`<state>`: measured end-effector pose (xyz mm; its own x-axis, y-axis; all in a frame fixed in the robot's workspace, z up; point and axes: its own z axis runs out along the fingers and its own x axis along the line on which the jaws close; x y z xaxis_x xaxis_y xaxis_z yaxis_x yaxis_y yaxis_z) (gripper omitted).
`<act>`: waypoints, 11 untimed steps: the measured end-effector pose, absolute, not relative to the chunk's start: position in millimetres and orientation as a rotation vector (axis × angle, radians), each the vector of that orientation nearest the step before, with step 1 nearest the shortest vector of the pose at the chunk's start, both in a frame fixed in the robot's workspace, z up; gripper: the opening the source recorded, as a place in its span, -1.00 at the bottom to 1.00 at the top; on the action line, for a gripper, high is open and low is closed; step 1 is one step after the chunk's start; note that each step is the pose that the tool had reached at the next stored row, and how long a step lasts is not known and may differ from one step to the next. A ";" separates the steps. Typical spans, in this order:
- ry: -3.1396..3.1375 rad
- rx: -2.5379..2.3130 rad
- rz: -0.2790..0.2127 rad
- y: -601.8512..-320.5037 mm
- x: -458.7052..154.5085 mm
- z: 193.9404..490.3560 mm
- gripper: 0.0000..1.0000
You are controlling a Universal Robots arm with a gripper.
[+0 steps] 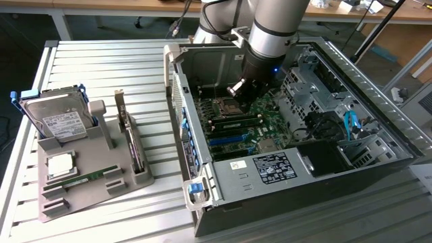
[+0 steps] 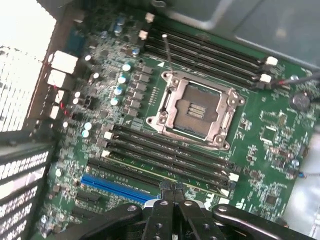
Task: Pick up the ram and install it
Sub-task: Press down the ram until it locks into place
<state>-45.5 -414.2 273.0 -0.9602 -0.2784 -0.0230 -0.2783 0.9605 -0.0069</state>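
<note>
Gripper (image 2: 170,191) clenched empty over the motherboard (image 1: 260,132) inside the case, while ram (image 1: 84,178) sits way off at lower left of the exterior view, on the grey holder (image 1: 94,195), long axis rising rightward.

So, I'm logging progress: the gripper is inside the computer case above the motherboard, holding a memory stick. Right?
Not quite. The gripper is inside the computer case above the motherboard, but it is shut and empty, as the wrist view shows.
</note>
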 end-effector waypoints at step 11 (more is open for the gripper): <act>3.117 -0.087 -0.010 -414.2 -45.5 272.5 -0.79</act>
